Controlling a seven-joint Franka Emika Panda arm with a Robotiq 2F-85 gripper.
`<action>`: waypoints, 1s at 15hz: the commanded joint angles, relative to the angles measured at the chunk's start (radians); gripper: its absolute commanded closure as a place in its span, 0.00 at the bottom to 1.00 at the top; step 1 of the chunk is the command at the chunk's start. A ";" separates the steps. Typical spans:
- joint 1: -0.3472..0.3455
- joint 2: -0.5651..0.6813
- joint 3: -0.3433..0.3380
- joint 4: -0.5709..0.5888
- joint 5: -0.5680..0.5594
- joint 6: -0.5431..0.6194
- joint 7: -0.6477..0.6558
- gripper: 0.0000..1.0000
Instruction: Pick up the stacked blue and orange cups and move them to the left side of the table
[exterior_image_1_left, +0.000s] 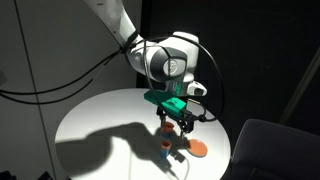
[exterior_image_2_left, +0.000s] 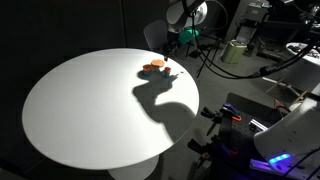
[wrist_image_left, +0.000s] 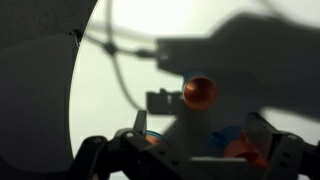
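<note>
Starting from the table (exterior_image_1_left: 100, 115): we see a round white top, brightly lit, with the arm's shadow cast across it.
Cups (exterior_image_1_left: 163, 150): a small stack, orange over blue, stands on the table below the fingers, closer to the one at picture-left. We see no contact with it.
Gripper (exterior_image_1_left: 173, 128): it hovers above the stack and points down at the table.
Fingers (wrist_image_left: 140, 122): they are spread apart, with nothing pinched between them that we can see.
Wrist view, gap: an orange round shape sits ahead of the fingers, about midway between them. It is in shadow, but we can see that it is a cup top.
Wrist view, picture-right finger: blue and orange patches lie close against it. We cannot tell whether they belong to the same stack or to another.
Disc (exterior_image_1_left: 198, 147): it lies flat on the table, beyond the picture-right finger and below it, apart from the stack.
Done so far: we judge that only the approach is in hand; the stack has not been gripped, raised or moved.
Left to do: lower the fingers around the stack, close on it, lift it, carry it to the left side of the table and set it down.
Risk: the stack is far slimmer than the finger gap, so we expect it to tip if one finger meets it first.
</note>
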 joint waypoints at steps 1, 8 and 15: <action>-0.029 0.064 0.023 0.045 0.018 0.005 -0.027 0.00; -0.056 0.120 0.031 0.031 0.017 0.034 -0.030 0.00; -0.053 0.128 0.043 0.026 0.006 0.046 -0.028 0.00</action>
